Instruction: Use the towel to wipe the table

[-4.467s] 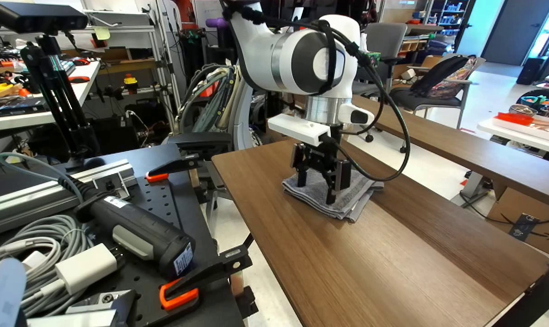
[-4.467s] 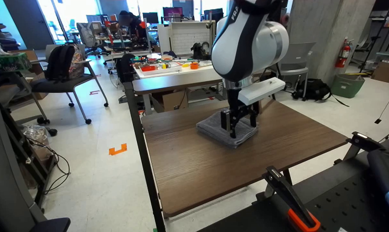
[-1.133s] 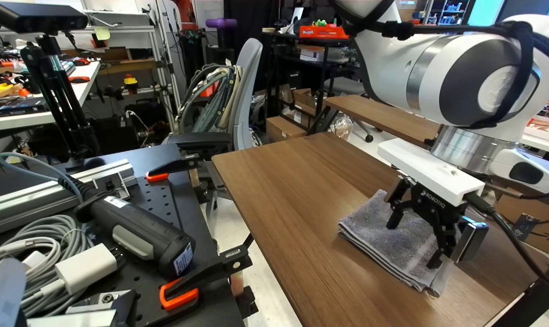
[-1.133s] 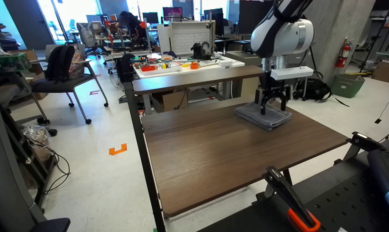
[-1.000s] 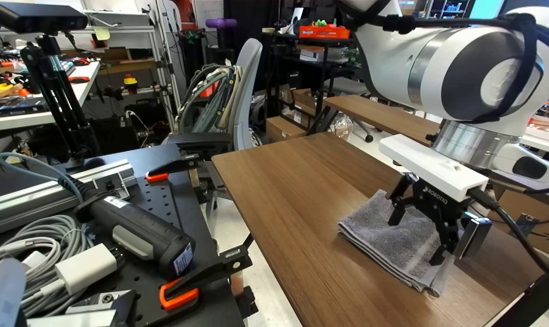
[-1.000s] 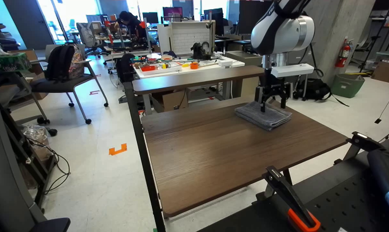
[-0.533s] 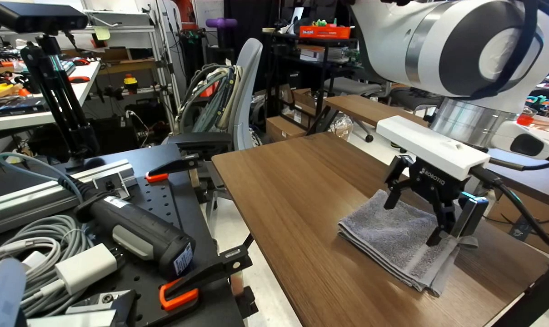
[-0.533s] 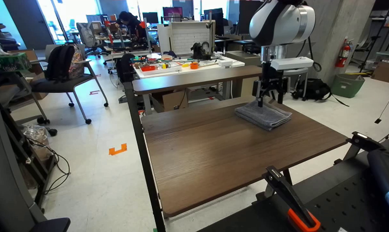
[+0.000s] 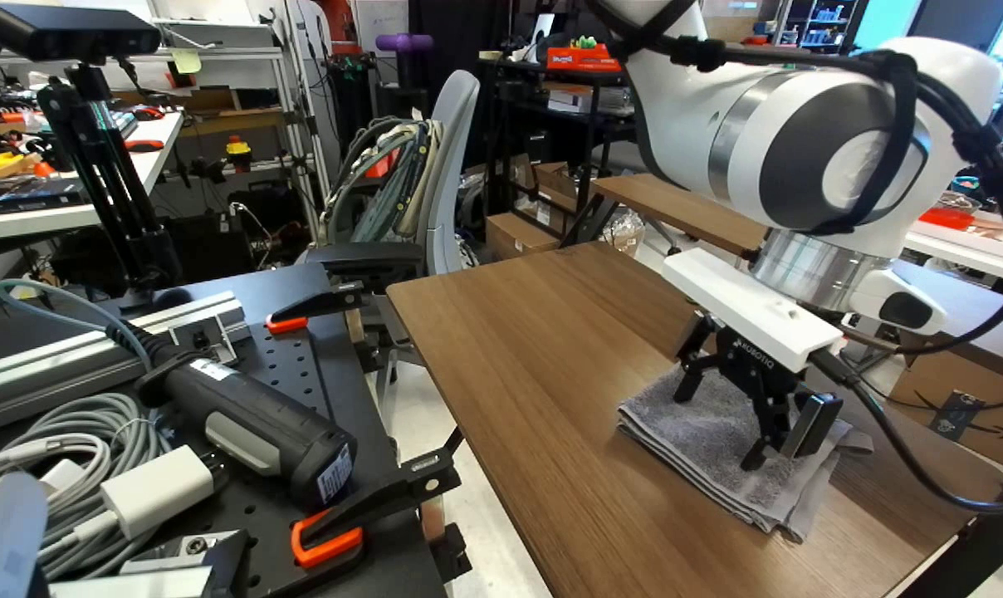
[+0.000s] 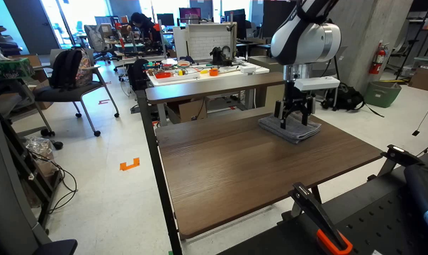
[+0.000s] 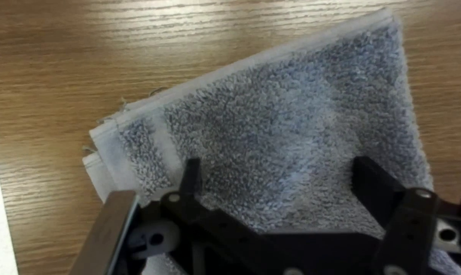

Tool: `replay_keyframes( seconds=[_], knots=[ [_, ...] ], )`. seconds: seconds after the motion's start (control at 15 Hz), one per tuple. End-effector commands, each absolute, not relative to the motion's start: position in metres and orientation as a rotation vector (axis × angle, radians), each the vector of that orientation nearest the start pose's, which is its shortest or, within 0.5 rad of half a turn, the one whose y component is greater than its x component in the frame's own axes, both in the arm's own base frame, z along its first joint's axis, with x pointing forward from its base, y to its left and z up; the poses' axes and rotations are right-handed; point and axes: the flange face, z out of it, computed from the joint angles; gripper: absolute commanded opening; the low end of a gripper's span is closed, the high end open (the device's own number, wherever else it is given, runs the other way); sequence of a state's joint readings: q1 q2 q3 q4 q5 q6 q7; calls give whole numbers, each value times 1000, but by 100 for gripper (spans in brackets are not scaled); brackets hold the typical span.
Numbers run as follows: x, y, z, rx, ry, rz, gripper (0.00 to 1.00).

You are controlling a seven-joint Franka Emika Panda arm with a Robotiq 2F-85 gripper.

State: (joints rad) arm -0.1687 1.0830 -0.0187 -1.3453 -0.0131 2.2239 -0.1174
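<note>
The towel [image 9: 692, 448] is a grey folded cloth lying flat in layers on the brown wood-grain table [image 9: 535, 357]. It also shows in an exterior view [image 10: 294, 135], near the table's far side. My gripper [image 9: 717, 428] points down over the towel with its fingers spread wide. In the wrist view, the gripper [image 11: 277, 162] has both black fingertips over the towel [image 11: 268, 110], with only flat cloth between them. The fingertips are at or just above the cloth; I cannot tell whether they press on it. One towel corner fans out loosely beside the gripper in an exterior view.
A black perforated bench [image 9: 290, 407] with orange-black clamps [image 9: 335, 540], cables and a dark tool [image 9: 252, 432] stands beside the table. A narrower wooden table [image 10: 214, 88] is behind. A dark post [image 10: 157, 166] stands at one table end.
Since 4.5 s ago the towel has slid along the table with the gripper. Over the last second the towel stays put; the open gripper rises, then comes down again, shifted over the towel's middle.
</note>
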Motion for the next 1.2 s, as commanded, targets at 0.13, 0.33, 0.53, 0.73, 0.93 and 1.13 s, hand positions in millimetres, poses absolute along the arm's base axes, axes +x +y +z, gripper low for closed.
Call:
replay_keyframes(
  seconds=[0.13, 0.33, 0.53, 0.73, 0.93, 1.13],
  knots=[
    [688, -106, 22, -3149, 17, 286, 100],
    [684, -78, 13, -3169, -56, 272, 100],
    [676, -37, -1, -3190, -152, 255, 100],
    [675, 2, -3, -3218, -225, 219, 100],
    [671, 39, -2, -3223, -287, 184, 100],
    [666, 73, 2, -3214, -320, 156, 100]
  ],
)
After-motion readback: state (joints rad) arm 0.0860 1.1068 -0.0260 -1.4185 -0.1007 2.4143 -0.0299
